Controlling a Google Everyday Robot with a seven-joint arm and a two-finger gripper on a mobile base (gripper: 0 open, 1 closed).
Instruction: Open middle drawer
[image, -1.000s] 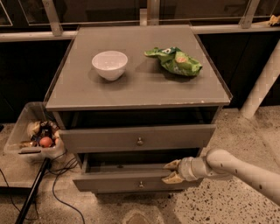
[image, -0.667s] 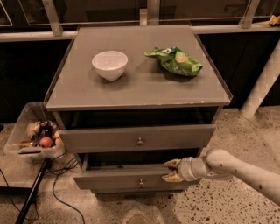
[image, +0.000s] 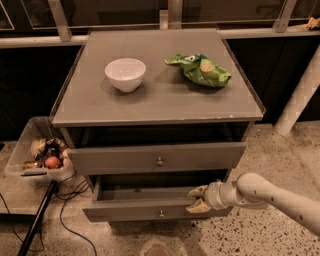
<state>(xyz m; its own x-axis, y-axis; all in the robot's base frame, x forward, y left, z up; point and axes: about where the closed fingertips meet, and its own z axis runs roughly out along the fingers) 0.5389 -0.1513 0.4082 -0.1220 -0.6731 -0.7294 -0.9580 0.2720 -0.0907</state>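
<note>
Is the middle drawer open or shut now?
Open, partly: the middle drawer juts forward of the cabinet, its inside showing behind the front. The hand grips its top edge at the right.

Tool (image: 197, 199) at middle drawer (image: 140, 211) rim, narrow gap under upper drawer front (image: 115, 160)

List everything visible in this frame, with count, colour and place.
cabinet: one, grey, centre.
bowl: one, white, cabinet top, left.
snack bag: one, green, cabinet top, right.
upper drawer: one, grey, partly out.
middle drawer: one, grey, pulled out below it.
bin: one, clear, floor left, holding small items.
cables: a few, black, floor left.
arm: one, white, lower right.
gripper: one, pale, at the middle drawer's front right edge.
</note>
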